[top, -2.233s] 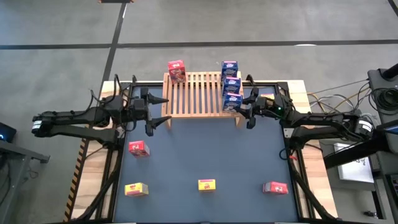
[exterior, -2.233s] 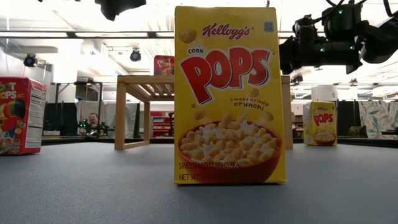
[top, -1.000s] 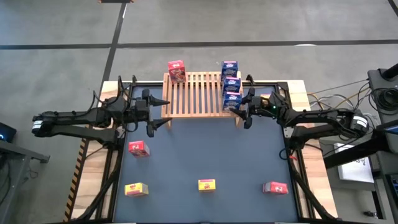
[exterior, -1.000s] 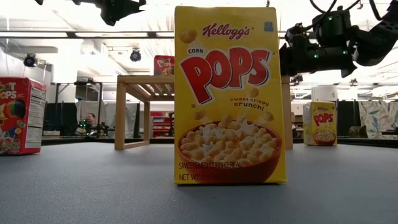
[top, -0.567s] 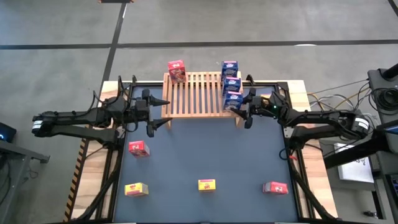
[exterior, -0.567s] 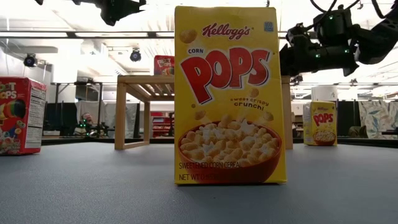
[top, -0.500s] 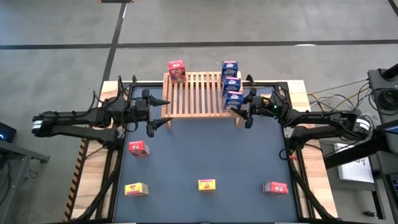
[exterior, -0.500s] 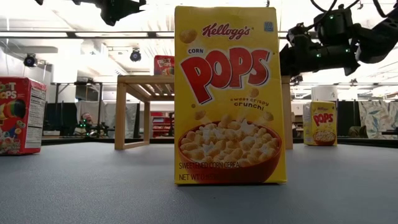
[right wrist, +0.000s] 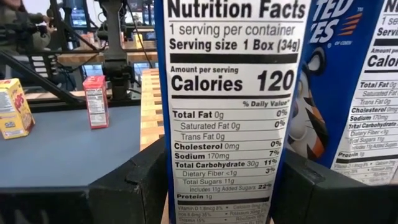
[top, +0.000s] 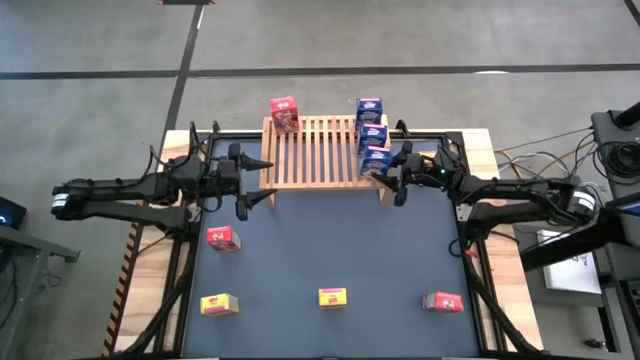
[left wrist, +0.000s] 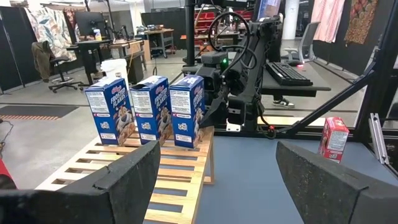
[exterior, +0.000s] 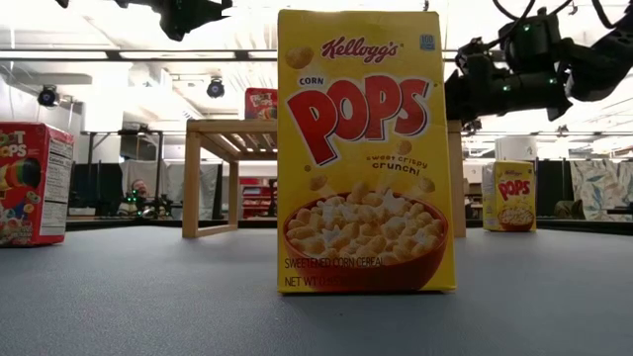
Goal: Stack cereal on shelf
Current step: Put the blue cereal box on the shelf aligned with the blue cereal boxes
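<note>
The wooden slatted shelf (top: 318, 150) stands at the table's far middle. Three blue cereal boxes (top: 372, 133) stand in a row along its right end, and a red box (top: 283, 113) stands at its far left corner. My right gripper (top: 386, 177) is at the shelf's near right corner, shut on the nearest blue box (left wrist: 186, 109). My left gripper (top: 265, 180) hangs open beside the shelf's near left corner, with nothing between its fingers (left wrist: 217, 180). My right gripper pinches the nearest blue box low down, at its narrow nutrition-label side (right wrist: 180, 186). One finger (right wrist: 140, 183) lies on each broad face. The fingers come level from the table's right. The box stands upright, its bottom (left wrist: 185, 143) on the shelf's slats.
On the dark mat lie loose boxes: a red one (top: 222, 238) at the left, a yellow one (top: 219, 304) near left, a yellow one (top: 333, 297) near middle, and a red one (top: 442, 302) near right. The near-middle yellow box (exterior: 366, 148) fills the low view.
About two seconds ago my right gripper was already at the shelf's near right corner. It has barely moved since. The boxes stand as before.
</note>
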